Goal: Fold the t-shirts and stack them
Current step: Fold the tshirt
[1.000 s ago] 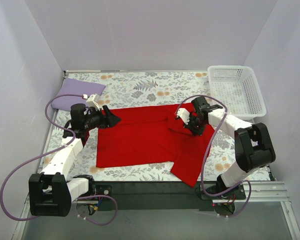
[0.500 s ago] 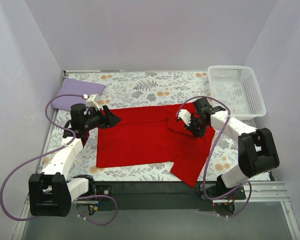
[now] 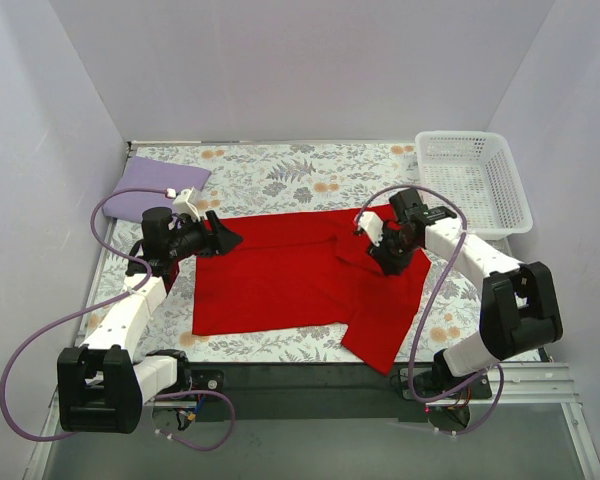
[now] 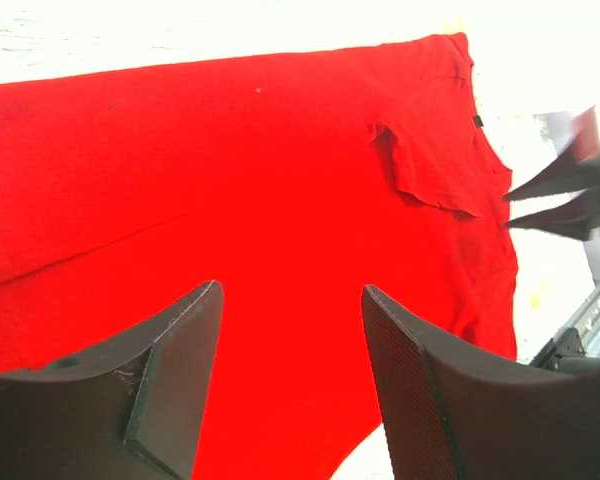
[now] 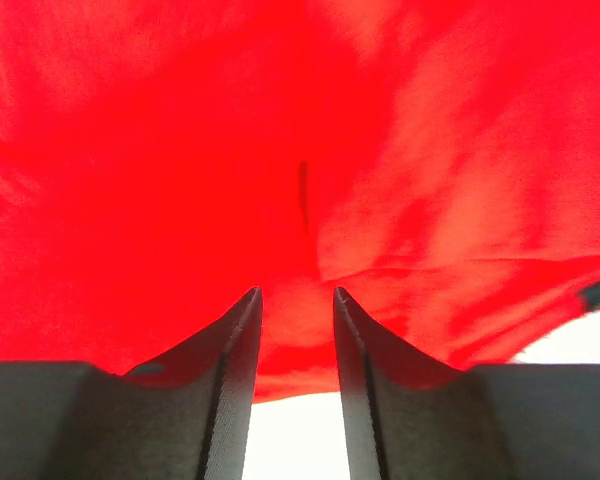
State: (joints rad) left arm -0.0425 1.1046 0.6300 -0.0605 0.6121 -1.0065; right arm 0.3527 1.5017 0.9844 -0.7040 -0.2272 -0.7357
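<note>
The red t-shirt (image 3: pixel 280 275) lies spread flat on the table, with its right sleeve (image 3: pixel 352 247) folded in over the body. It fills the left wrist view (image 4: pixel 230 150) and the right wrist view (image 5: pixel 280 120). The pale lavender t-shirt (image 3: pixel 155 187) lies folded at the back left. My left gripper (image 3: pixel 226 238) is open and empty, hovering over the shirt's left edge (image 4: pixel 292 290). My right gripper (image 3: pixel 378 262) is over the shirt's right shoulder by the folded sleeve, jaws a little apart with nothing between them (image 5: pixel 297 295). It shows blurred in the left wrist view (image 4: pixel 510 208).
A white lattice basket (image 3: pixel 460 137) stands at the back right. The grey floral-print cloth (image 3: pixel 280 175) covers the table. Walls close in the left, back and right sides. A black strip runs along the table's near edge (image 3: pixel 300 375).
My right gripper has risen a little and opened slightly, still over the folded-in sleeve. The left arm and both shirts have not moved.
</note>
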